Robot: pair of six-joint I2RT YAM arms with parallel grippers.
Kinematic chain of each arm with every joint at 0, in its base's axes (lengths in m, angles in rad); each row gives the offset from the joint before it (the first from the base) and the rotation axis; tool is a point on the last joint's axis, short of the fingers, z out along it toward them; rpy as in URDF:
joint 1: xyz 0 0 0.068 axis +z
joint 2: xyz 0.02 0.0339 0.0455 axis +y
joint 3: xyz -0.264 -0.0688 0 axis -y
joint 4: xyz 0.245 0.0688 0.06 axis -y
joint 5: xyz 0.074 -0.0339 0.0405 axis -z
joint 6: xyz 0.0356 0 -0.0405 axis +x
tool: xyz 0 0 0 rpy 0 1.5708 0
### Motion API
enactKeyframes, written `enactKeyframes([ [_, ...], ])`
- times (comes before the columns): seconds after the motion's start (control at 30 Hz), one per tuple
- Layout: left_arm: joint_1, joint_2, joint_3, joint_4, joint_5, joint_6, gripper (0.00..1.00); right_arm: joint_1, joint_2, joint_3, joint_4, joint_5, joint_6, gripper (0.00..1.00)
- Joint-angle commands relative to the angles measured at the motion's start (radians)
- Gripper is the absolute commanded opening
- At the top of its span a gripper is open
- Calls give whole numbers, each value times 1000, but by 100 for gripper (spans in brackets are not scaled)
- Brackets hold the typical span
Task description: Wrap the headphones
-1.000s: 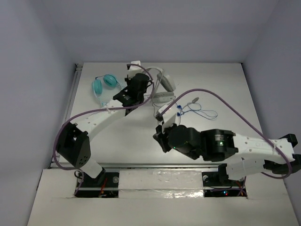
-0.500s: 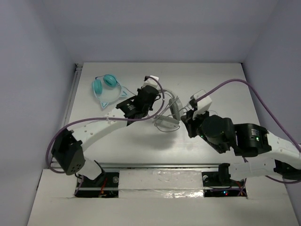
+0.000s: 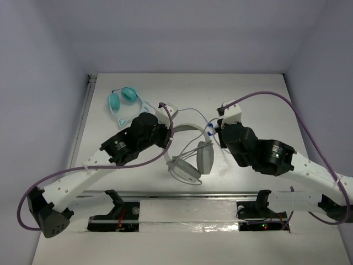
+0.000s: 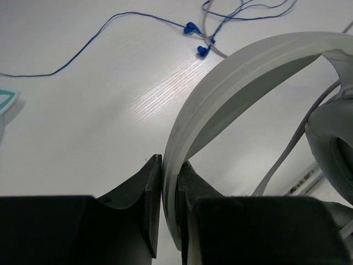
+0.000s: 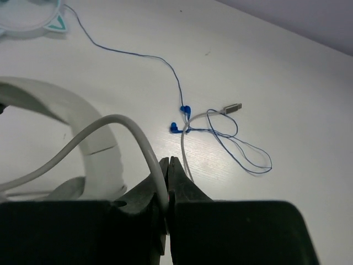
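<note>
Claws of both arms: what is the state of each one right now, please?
Left claw: closed on the headband of the headphones.
Right claw: closed on the white cable of the headphones.

2 black-and-white arms (image 3: 71, 182) – purple cables (image 3: 259, 95) (green LEDs (image 3: 274, 156)).

The white worktop (image 3: 259, 99) shows a faint wood grain; teal cat-ear headphones (image 3: 122, 101) lie flat at its far left; blue earbuds (image 5: 182, 118) lie near the middle, their thin blue wire (image 5: 124, 52) trailing left toward the teal pair; a grey cable with a metal plug (image 5: 231, 107) lies tangled among them.
</note>
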Motion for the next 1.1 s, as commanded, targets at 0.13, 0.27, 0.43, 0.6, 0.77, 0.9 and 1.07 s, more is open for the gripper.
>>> enactKeyframes([
  [0.13,137,-124,47,85,313,-50,0,-28,-87,-72,126,-10,63,0],
  [0.27,221,-141,67,122,510,-67,0,-28,-133,-185,168,-48,136,0],
  [0.43,267,-109,96,168,632,-110,0,-28,-139,-273,294,-139,176,0],
  [0.6,304,-86,124,192,792,-153,0,-49,-113,-320,421,-203,174,5],
  [0.77,433,-69,144,318,922,-330,0,-81,-174,-401,561,-283,190,21],
  [0.9,433,-37,197,379,957,-424,0,-149,-206,-490,716,-439,180,29],
  [1.07,442,-8,294,377,963,-467,0,-242,-205,-559,863,-565,174,44],
])
